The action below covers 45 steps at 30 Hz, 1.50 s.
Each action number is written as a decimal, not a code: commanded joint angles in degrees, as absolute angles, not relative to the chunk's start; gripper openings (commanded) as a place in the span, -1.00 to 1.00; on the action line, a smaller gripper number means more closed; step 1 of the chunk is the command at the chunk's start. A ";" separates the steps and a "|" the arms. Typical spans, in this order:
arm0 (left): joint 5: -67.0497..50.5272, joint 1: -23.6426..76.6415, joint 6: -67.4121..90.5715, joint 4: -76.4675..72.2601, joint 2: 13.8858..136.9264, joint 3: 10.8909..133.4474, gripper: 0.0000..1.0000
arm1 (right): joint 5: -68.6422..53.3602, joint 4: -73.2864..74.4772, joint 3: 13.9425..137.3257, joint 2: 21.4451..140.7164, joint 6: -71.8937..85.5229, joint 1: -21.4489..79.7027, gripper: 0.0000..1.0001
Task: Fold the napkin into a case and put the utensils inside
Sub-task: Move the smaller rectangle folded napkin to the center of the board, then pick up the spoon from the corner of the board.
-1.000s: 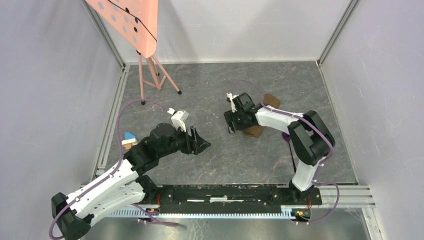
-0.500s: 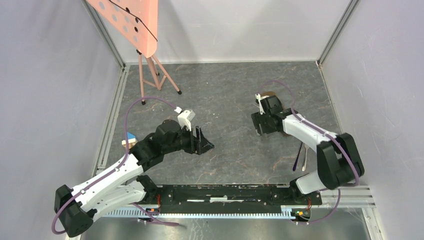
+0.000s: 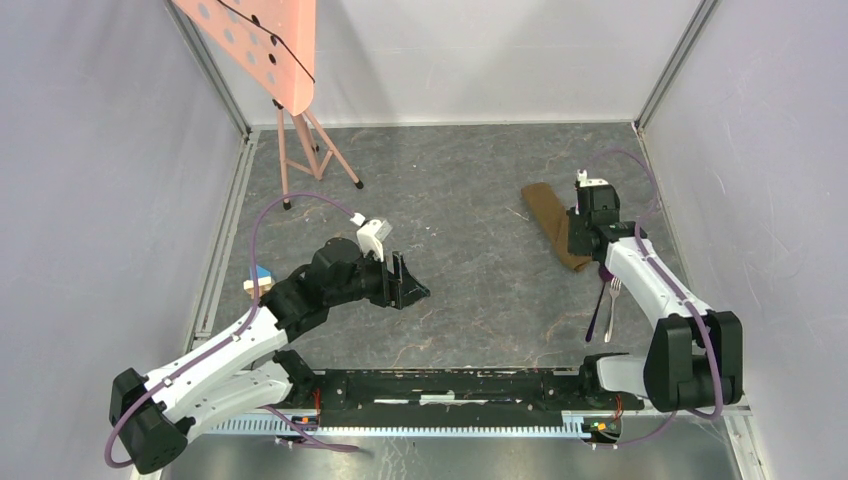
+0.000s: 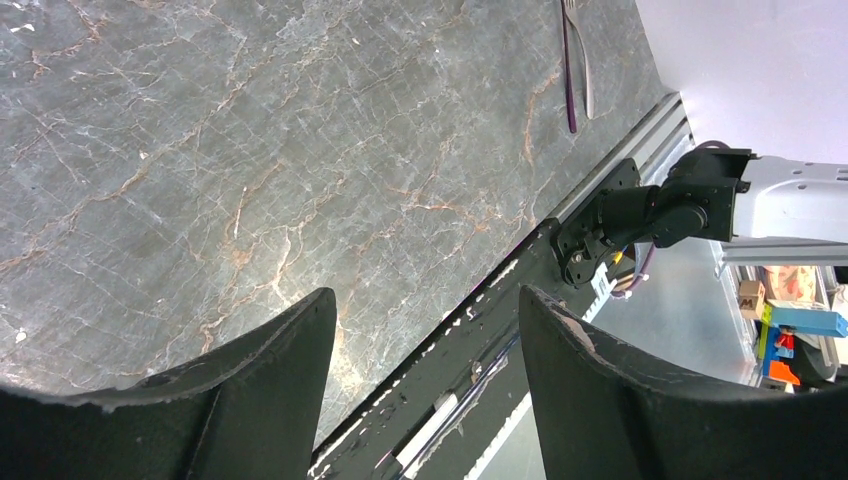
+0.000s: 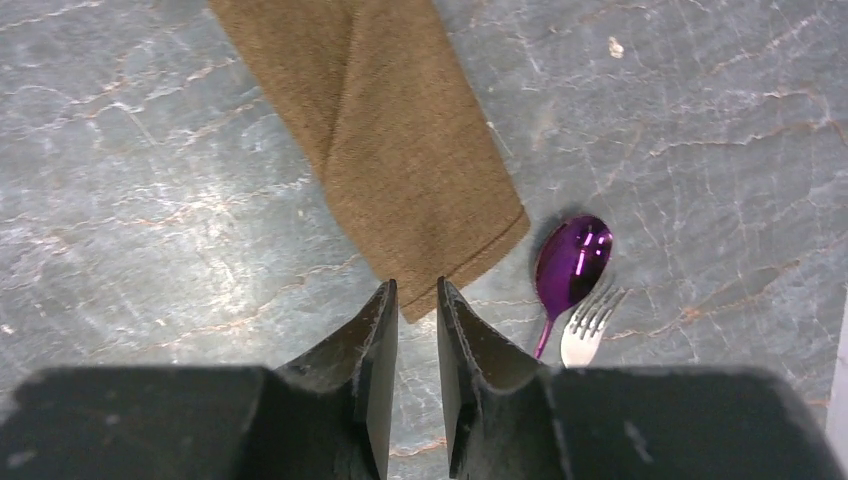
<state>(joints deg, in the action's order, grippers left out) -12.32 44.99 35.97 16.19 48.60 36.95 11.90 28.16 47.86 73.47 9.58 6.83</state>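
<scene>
The napkin [image 3: 553,225] lies flat on the table as a narrow, folded tan-brown case, slanting from back left to front right. My right gripper [image 3: 578,238] hovers over its near end. In the right wrist view the case [image 5: 390,150] ends just past my right gripper [image 5: 415,292], whose jaws are nearly shut with a thin gap and hold nothing. The utensils lie beside that end: a purple spoon [image 5: 572,262] and a silvery fork [image 5: 590,325], also seen from above [image 3: 606,300]. My left gripper [image 3: 410,287] is open and empty above the table's middle left, as its wrist view shows [image 4: 427,300].
A pink stand [image 3: 300,150] with a dotted pink board [image 3: 255,40] is at the back left. A small blue-and-wood block [image 3: 258,281] lies by the left wall. The black base rail [image 3: 450,385] runs along the near edge. Grey walls enclose the table.
My right arm has swung from the table's middle to the right. The napkin's near end now lies farther right, and most of the strip is uncovered. My left arm shifted slightly.
</scene>
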 commanded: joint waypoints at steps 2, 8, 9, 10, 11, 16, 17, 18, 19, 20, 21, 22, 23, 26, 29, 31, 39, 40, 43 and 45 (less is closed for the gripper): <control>-12.89 44.30 32.56 15.46 47.71 39.47 0.48 | 13.53 26.40 46.20 73.64 8.88 5.60 -0.51; -13.63 44.03 32.49 15.24 48.18 39.58 0.48 | 13.44 24.09 41.48 74.98 9.97 5.52 -0.59; -13.54 43.95 32.48 15.34 48.12 39.48 0.48 | 13.42 23.42 40.43 75.06 10.24 5.52 -0.60; -13.53 43.88 32.50 15.46 47.95 39.43 0.48 | 13.02 22.81 39.47 74.99 10.52 5.47 -0.61; -13.54 43.81 32.47 15.59 47.91 39.41 0.48 | 12.49 21.93 38.21 74.79 10.73 5.46 -0.61; -14.08 43.60 32.31 15.69 47.80 39.46 0.48 | 6.82 19.19 37.90 75.02 9.51 5.50 -0.56; -14.43 43.59 32.24 15.96 47.85 39.80 0.48 | 5.83 20.58 39.19 74.15 9.25 5.51 -0.53; -14.79 43.59 32.14 16.36 47.78 40.01 0.48 | 5.39 22.19 40.33 72.64 9.13 5.49 -0.47; -15.08 43.59 32.03 16.70 47.59 40.30 0.48 | 5.42 24.14 41.57 70.20 8.96 5.47 -0.37; -15.49 43.55 31.83 17.10 47.31 40.51 0.48 | 5.80 25.72 42.71 67.98 8.38 5.47 -0.24; -15.75 43.57 31.61 17.49 46.99 40.69 0.49 | 6.80 27.91 44.05 65.46 7.80 5.42 -0.08; -16.00 43.59 31.26 17.92 46.68 40.92 0.50 | 9.44 29.87 45.04 63.72 7.17 5.29 0.11; -16.37 43.55 30.95 18.18 46.41 41.08 0.51 | 12.07 32.14 46.00 62.17 6.67 4.96 0.32; -18.07 43.46 30.43 18.45 45.96 42.12 0.56 | 13.10 36.33 46.42 60.35 5.29 0.44 0.67; -20.07 43.48 30.19 18.26 45.67 42.70 0.60 | 4.85 35.99 43.19 59.04 3.86 -9.75 0.73; -20.93 43.42 29.57 18.40 45.85 43.03 0.61 | -2.58 35.02 40.17 59.46 3.18 -15.32 0.65; -17.65 46.80 25.13 20.74 46.80 44.87 0.66 | -10.23 32.42 35.96 67.32 4.47 -20.51 0.04; -17.14 47.31 24.82 20.91 46.84 44.85 0.67 | -10.04 32.20 35.75 68.08 4.69 -20.51 -0.01; -16.82 48.05 24.78 20.68 46.78 44.56 0.67 | -7.59 31.46 35.60 69.39 4.26 -20.51 -0.06; -16.35 48.23 24.45 21.07 46.75 44.55 0.68 | -6.69 30.43 35.26 69.89 3.81 -20.49 -0.08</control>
<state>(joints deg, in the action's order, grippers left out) -17.96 47.59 28.58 20.95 46.76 42.39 -7.44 33.47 35.42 69.12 4.38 -20.36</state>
